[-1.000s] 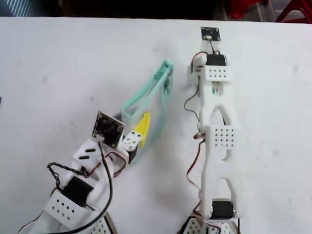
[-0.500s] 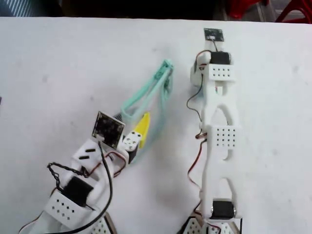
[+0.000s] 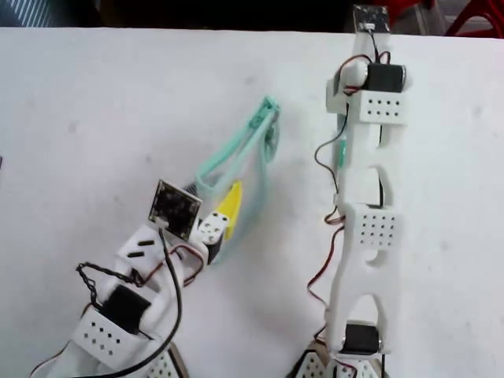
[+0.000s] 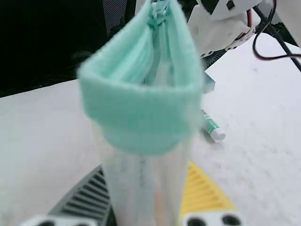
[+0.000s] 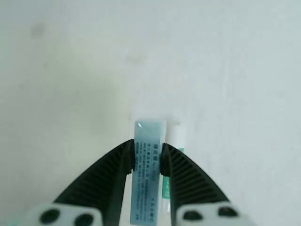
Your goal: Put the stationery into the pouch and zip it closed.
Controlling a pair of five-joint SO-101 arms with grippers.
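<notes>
Right wrist view | right gripper (image 5: 148, 151) pinching blue-labelled stationery piece (image 5: 147, 141) | over 1 s carried farther from pouch (image 3: 246, 161), past its far tip | left gripper (image 4: 146, 202) clamped on pouch's near end | insertion pending, return toward pouch likely needed

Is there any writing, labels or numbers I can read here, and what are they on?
On the pale blue stationery piece in the right hand: rows of small print, too blurred to read.
On the green-and-white pen: label too small to read.
On the mint pouch: no writing visible.
</notes>
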